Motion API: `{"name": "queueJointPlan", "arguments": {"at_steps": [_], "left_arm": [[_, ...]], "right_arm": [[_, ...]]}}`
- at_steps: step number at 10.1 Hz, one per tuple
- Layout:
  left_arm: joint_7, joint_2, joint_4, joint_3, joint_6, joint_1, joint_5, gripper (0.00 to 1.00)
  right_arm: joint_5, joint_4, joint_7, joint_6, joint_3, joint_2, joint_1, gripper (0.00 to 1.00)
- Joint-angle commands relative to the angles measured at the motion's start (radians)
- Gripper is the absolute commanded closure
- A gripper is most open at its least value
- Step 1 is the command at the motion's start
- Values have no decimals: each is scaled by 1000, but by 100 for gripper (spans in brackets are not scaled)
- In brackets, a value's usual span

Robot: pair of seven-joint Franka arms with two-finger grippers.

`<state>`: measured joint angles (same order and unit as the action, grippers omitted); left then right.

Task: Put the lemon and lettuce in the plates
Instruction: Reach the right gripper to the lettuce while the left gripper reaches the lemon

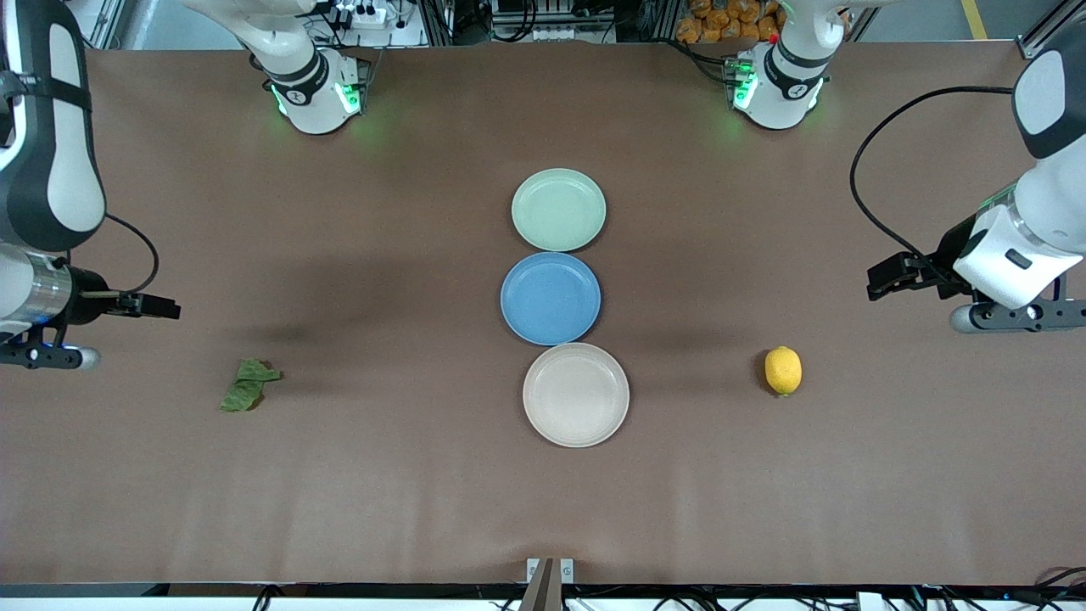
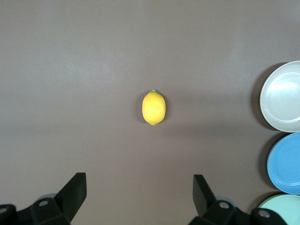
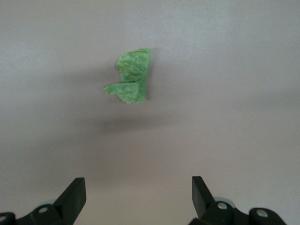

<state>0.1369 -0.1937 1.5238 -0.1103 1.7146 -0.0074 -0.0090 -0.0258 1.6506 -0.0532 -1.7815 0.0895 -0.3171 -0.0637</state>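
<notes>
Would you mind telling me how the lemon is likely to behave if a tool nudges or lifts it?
The lemon is a smooth oval lying loose on the flat table, so a sideways nudge would probably roll it. Its skin looks firm, so it likely holds its shape when squeezed. The rounded sides could slip between narrow fingers unless gripped across the middle.

Three plates sit on the tabletop [image 1: 356,475]: one mint green plate [image 1: 558,210], one blue plate [image 1: 550,298] and one beige-pink plate [image 1: 576,395]. There is one lemon [image 1: 782,370] and one lettuce leaf [image 1: 248,384]. Four arms stand at the table.
</notes>
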Motion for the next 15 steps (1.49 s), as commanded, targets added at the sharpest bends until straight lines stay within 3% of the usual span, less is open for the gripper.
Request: {"name": "queueJointPlan", "arguments": {"at_steps": [1,4,8,15], "left_arm": [[-20,-36,-2,-6,37,1,24,0],[-20,-104,-2,-6,103,-3,20,0],[-11,-177,9,-6,190,-6,20,0],[10,-233,211,-8,496,-11,17,0]], "right_arm": [[-23,3,-11,-67,-11,-54,-34,0],[-32,87,-11,-255,-11,-100,-36,0],[-146,86,-10,-337,-10,-201,-38,0],[-198,78,-11,-420,-11,-306,-19,0]]}}
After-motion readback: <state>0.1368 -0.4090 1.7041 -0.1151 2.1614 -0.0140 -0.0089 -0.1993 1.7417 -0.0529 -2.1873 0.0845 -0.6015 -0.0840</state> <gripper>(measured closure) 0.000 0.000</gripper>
